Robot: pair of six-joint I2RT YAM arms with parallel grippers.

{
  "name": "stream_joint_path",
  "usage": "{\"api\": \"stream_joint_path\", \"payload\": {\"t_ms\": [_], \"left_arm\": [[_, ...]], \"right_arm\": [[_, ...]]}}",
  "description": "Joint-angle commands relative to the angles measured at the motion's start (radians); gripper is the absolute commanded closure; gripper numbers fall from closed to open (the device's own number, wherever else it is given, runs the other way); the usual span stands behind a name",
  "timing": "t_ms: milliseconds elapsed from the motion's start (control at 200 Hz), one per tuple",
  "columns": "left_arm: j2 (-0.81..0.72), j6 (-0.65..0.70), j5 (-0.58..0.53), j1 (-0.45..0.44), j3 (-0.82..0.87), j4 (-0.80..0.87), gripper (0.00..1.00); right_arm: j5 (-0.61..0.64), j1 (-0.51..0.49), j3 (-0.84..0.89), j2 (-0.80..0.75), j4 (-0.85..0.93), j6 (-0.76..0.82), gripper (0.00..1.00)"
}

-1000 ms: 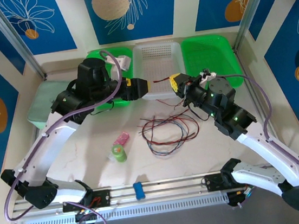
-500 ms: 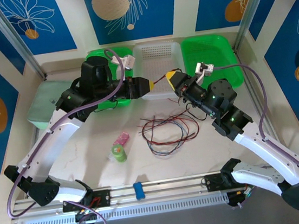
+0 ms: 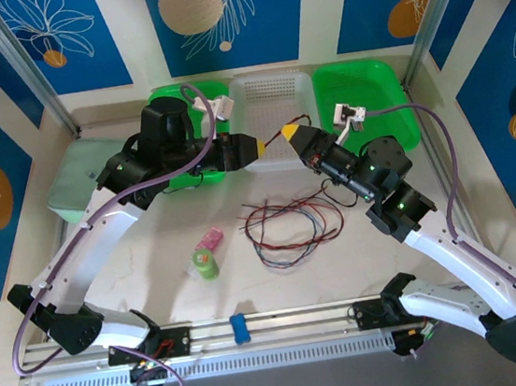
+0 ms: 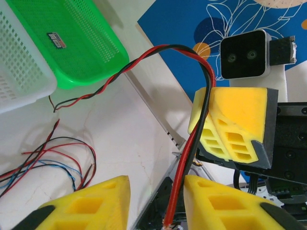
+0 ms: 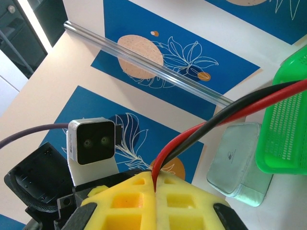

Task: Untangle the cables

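while the right hand [image 3: 292,135] is pressed together on a red-and-black cable [image 4: 192,139] at upper centre, the left hand [image 3: 254,144] stands spread with that strand between its fingers; the other cables [image 3: 286,227] lie looped mid-frame on the desk [image 3: 157,290].

My yellow-fingered right pincer [image 3: 286,133] pinches a twisted red-and-black wire [image 3: 272,138] just right of my left pincer [image 3: 257,145], beyond the loose heap of thin cables [image 3: 286,229].

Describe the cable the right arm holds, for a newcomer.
Find the white basket between two green ones at the table's far edge. Before it, the red-and-black pair hangs in the right gripper; the other cables lie heaped on the table.
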State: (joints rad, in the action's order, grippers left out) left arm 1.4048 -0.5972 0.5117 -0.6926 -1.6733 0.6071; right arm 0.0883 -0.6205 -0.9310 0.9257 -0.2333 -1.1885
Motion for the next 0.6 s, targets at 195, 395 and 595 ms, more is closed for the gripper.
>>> {"api": "stream_joint_path", "payload": {"t_ms": [195,395,595], "left_arm": [[-0.001,0.021,-0.031,-0.01,-0.01,0.012,0.67],[0.0,0.011,-0.024,-0.01,-0.008,0.003,0.7],[0.006,0.004,-0.01,-0.01,0.013,0.012,0.69]], "right_arm": [[0.002,0.008,0.045,-0.04,-0.029,0.018,1.0],[0.012,0.011,0.062,-0.052,-0.031,0.011,1.0],[0.008,0.015,0.066,-0.052,-0.04,0.004,1.0]]}}
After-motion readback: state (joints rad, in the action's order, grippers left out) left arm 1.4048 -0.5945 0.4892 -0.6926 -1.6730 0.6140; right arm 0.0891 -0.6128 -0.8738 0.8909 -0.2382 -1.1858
